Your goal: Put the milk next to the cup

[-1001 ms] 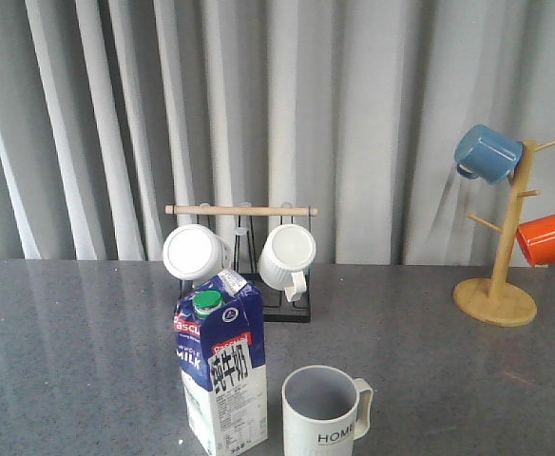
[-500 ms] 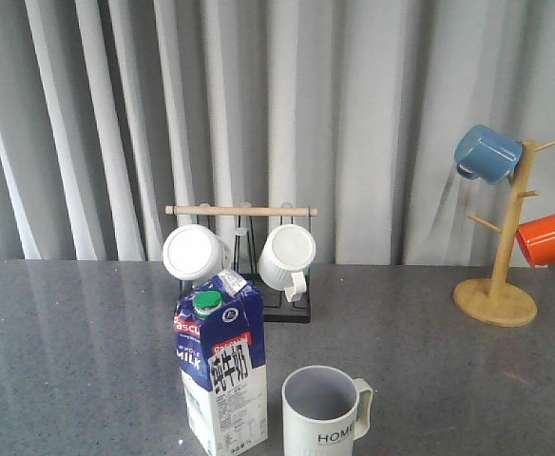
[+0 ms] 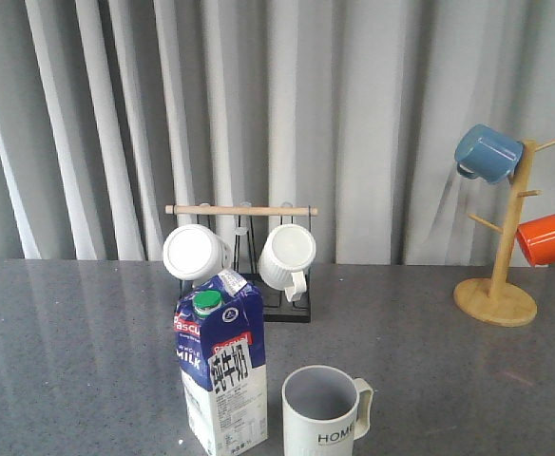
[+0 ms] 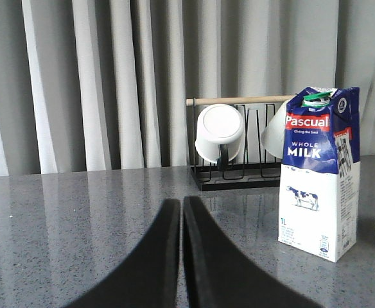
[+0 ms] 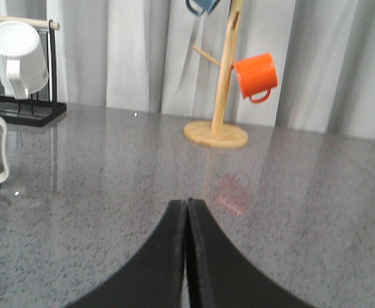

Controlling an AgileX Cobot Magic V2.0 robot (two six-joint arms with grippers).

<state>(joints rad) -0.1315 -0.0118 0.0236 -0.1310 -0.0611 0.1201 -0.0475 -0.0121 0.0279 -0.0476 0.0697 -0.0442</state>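
Nothing has shifted since a second ago — Pascual milk carton (image 3: pixel 220 366) stands upright at 9 o'clock of the HOME mug (image 3: pixel 323 410), just beside, not touching. Left gripper (image 4: pixel 181 212) and right gripper (image 5: pixel 186 212) both pinched closed, empty. Placement looks done; next, arms simply stay clear.

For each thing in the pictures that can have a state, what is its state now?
milk: upright on the table, cap on, just left of the cup.
cup: upright, empty.
left gripper: jaws shut, holding nothing.
right gripper: jaws shut, holding nothing.
white mugs: hanging on the black rack.
blue mug: hanging on the wooden tree.
orange mug: hanging on the wooden tree.
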